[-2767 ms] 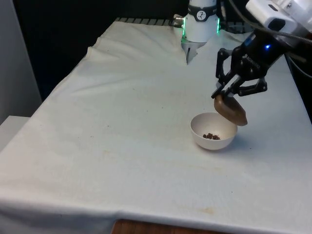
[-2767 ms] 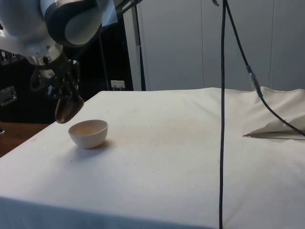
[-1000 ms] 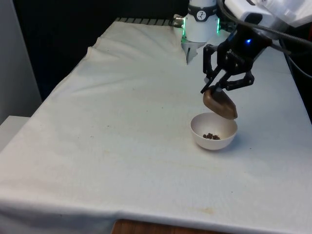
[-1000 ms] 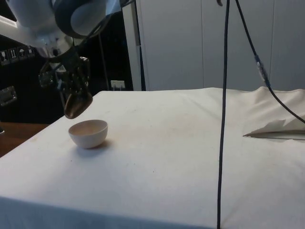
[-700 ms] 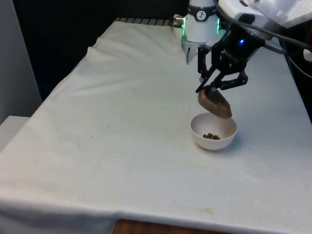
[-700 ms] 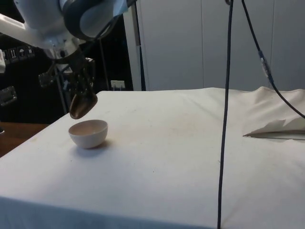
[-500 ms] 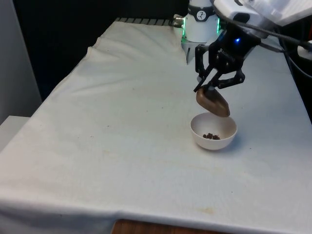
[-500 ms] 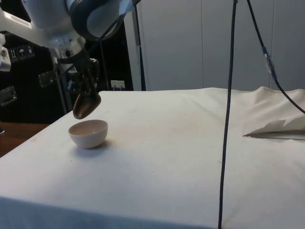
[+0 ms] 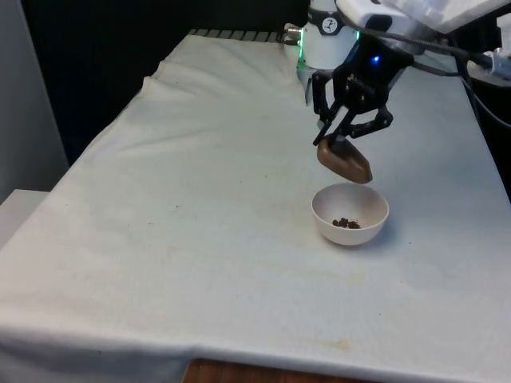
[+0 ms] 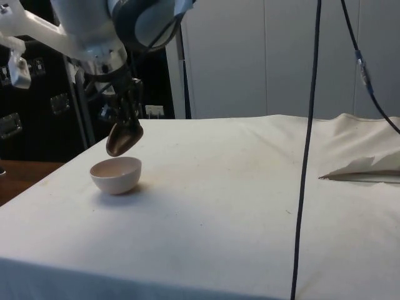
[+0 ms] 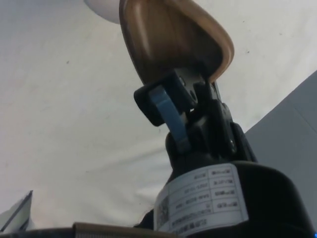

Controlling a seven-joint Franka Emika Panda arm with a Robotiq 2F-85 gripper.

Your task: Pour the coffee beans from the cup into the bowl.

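Writing: a white label on the end effector body carries several lines of print in the wrist view, too small to be read; no brand or other legible marking is seen on the cup or the bowl. Count: one cup, one bowl, one small cluster of coffee beans, one black cable, one folded piece of cloth. The end effector (image 9: 339,144) is pinched on the rim of the brown wooden cup (image 9: 344,162), holding it clear of the counter (image 9: 200,207). The cup is tipped well over on its side; in the wrist view its hollow interior (image 11: 173,42) faces the camera and no beans are visible inside it. In the front view the cup hangs above the bowl's far edge, toward the front view's left of the bowl's centre, apart from the rim. In the side view the cup (image 10: 124,139) sits just above the bowl (image 10: 116,174), not touching it. The white bowl (image 9: 350,213) stands upright on the white-clothed counter, and the coffee beans (image 9: 346,223) lie in a small dark cluster on its bottom. The black cable (image 10: 307,150) hangs down in the side view, well apart from the bowl. The folded piece of white cloth (image 10: 362,169) lies on the counter beyond the cable, far from the bowl.
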